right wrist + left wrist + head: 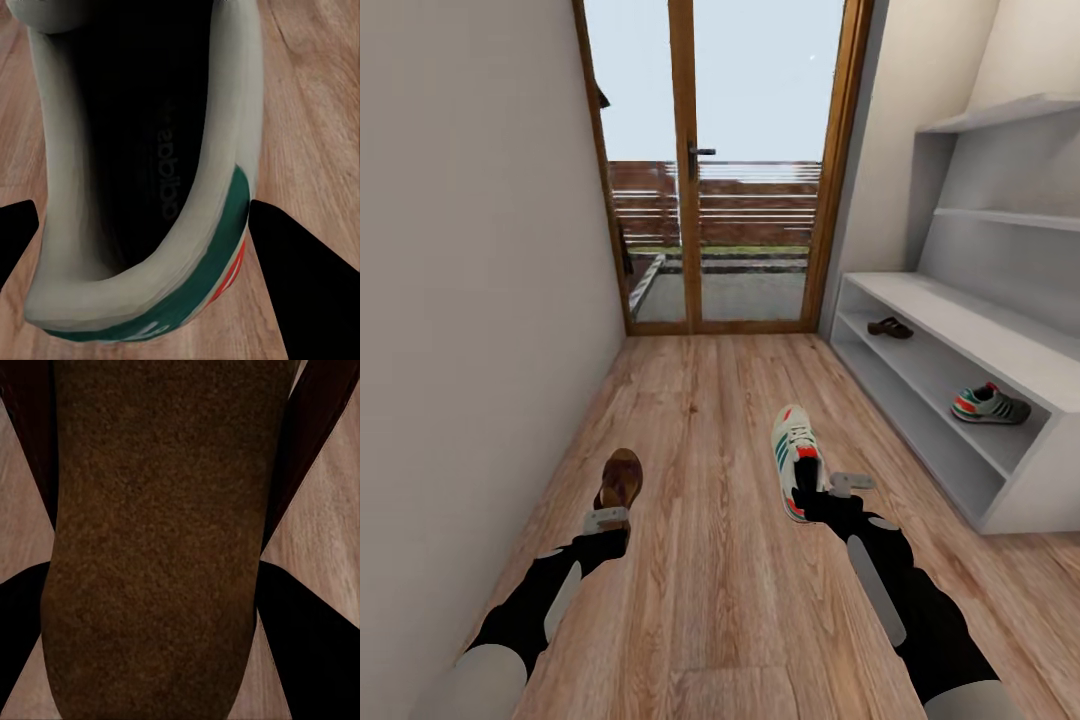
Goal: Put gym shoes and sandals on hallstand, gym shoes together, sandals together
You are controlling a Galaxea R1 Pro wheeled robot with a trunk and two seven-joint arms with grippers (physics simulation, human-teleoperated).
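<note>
The white gym shoe (796, 460) with green side stripes and a red-orange tongue patch is hanging over the corridor floor (700, 560), toe pointing toward the glazed door (725, 165). The right gripper (807, 492) is pinching its heel; the right wrist view is showing the dark opening and green-banded heel collar (187, 292) between the fingers (300, 277). Left of it, the brown sandal (621, 480) is sitting in the left gripper (608, 515), whose fingers (307, 652) are pressing against its grainy brown surface (157, 540). On the hallstand (960, 330), right of the held shoe, a second gym shoe (990, 405) is resting in the upper bay; a second sandal (889, 327) is lying deeper in, nearer the door.
</note>
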